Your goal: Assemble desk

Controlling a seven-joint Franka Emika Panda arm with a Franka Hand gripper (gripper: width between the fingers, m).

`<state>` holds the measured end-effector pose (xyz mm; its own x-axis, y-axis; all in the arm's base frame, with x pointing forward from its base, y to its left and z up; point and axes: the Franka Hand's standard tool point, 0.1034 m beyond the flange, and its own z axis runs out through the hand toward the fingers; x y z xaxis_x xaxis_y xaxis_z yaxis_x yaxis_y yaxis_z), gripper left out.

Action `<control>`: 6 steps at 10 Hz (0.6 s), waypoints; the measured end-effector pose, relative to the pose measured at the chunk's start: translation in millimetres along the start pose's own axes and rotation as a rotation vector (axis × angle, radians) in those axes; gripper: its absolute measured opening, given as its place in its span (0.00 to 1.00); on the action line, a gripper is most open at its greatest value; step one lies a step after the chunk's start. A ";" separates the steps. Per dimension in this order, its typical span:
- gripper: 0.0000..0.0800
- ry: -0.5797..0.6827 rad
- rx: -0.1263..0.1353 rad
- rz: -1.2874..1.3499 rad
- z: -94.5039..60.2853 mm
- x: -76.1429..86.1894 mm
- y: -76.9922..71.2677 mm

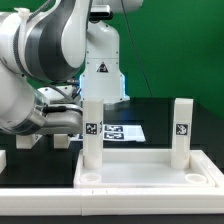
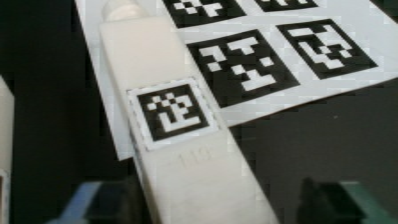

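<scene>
Straddling the tagged white square plastic leg (image 2: 178, 130) on the table (image 1: 160, 112), the end effector (image 2: 217, 205) gapes half-open, holding nothing; centre before squeezing.

The desk top (image 1: 150, 178) lies at the front of the counter (image 1: 165, 112). In its rear corners stand the left leg (image 1: 92, 130) and the right leg (image 1: 181, 128), as the exterior view sees them. Behind the desk top lies the marker board (image 1: 122, 131). A third leg (image 2: 178, 130) overlaps that board's edge, between the fingers of the tool (image 2: 214, 205).
</scene>
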<state>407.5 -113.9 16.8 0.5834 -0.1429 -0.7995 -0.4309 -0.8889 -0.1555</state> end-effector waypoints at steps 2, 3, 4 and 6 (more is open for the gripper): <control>0.36 0.000 0.000 0.000 -0.1 0.0 0.1; 0.36 0.000 0.000 0.000 -0.1 0.0 0.1; 0.36 0.000 0.000 0.000 -0.1 0.0 0.2; 0.36 0.000 0.000 0.000 -0.1 0.0 0.2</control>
<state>407.5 -114.1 16.8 0.5834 -0.1431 -0.7995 -0.4311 -0.8888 -0.1555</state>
